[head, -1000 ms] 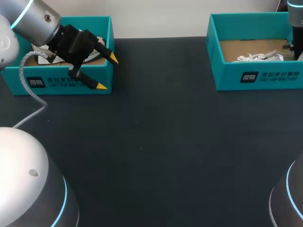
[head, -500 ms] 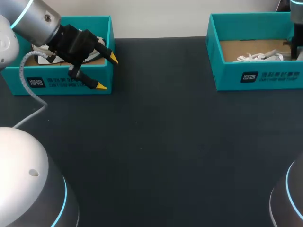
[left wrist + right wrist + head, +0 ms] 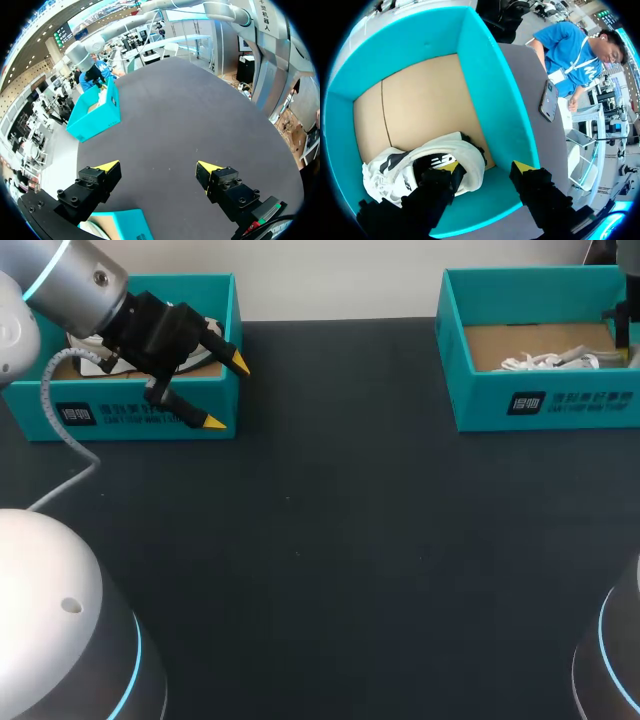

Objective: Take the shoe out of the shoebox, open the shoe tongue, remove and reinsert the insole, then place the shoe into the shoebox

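We record a dark bench (image 3: 330, 540) carrying two teal boxes, well apart: the left shoebox (image 3: 140, 415) and the right shoebox (image 3: 545, 405). The white shoe (image 3: 470, 160) lies inside the right shoebox, against its wall. The left claw (image 3: 227, 392) gapes wide by the left shoebox's near corner, gripping nothing. The right claw (image 3: 486, 167) stands wide above the shoe, gripping nothing.

Head view looks down from behind; both wrist views share its right shoebox (image 3: 540, 405), the right closely.
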You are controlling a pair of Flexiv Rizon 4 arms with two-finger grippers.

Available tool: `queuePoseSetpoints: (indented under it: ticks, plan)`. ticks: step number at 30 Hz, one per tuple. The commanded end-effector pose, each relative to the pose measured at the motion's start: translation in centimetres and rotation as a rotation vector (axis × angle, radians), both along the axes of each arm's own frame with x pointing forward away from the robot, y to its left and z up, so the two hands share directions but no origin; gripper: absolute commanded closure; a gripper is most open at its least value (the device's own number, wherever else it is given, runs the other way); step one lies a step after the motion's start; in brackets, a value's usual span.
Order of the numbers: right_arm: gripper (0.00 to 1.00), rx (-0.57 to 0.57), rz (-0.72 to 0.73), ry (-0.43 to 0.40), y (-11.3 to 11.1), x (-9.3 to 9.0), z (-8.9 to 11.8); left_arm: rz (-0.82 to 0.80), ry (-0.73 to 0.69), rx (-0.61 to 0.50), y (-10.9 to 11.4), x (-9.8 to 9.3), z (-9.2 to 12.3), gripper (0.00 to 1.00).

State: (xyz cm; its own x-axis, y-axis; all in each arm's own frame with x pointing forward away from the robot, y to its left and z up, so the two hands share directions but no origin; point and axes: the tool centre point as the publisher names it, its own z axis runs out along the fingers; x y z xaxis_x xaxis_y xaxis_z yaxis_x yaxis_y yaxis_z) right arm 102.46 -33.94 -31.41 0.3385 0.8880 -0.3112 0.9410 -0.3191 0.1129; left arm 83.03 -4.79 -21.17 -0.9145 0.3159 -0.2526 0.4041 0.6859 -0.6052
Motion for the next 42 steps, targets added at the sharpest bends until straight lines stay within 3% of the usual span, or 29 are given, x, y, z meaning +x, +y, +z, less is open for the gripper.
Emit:
queuePoseSetpoints:
  ticks: [1, 3, 14, 25, 30, 37, 42]
  plan:
    - [0.19, -0.008, 0.026, -0.071, 0.9, -2.0, 2.9, 0.0, -0.001, 0.002, 0.0, 0.0, 0.0, 0.0]
    - [0.1, -0.007, 0.031, -0.091, 1.9, -2.5, 4.1, 0.0, -0.001, 0.002, 0.0, 0.0, 0.0, 0.0]
    - [0.0, 0.03, 0.058, -0.114, 8.0, -5.6, 6.1, 0.0, -0.001, 0.002, 0.0, 0.0, 0.0, 0.0]
    - [0.0, 0.043, 0.053, -0.145, 14.2, -10.4, 6.8, 0.0, -0.001, 0.002, 0.0, 0.0, 0.0, 0.0]
    - [0.0, 0.055, 0.131, -0.135, 16.8, -12.1, 7.2, 0.0, -0.001, 0.002, 0.0, 0.0, 0.0, 0.0]
    - [0.0, 0.183, 0.254, -0.103, 20.1, -14.1, 7.3, 0.0, -0.001, 0.002, 0.0, 0.0, 0.0, 0.0]
    - [0.0, 0.183, 0.254, -0.103, 20.1, -14.1, 7.3, -0.337, -0.149, 0.047, 2.4, 0.8, 1.0, 0.0]
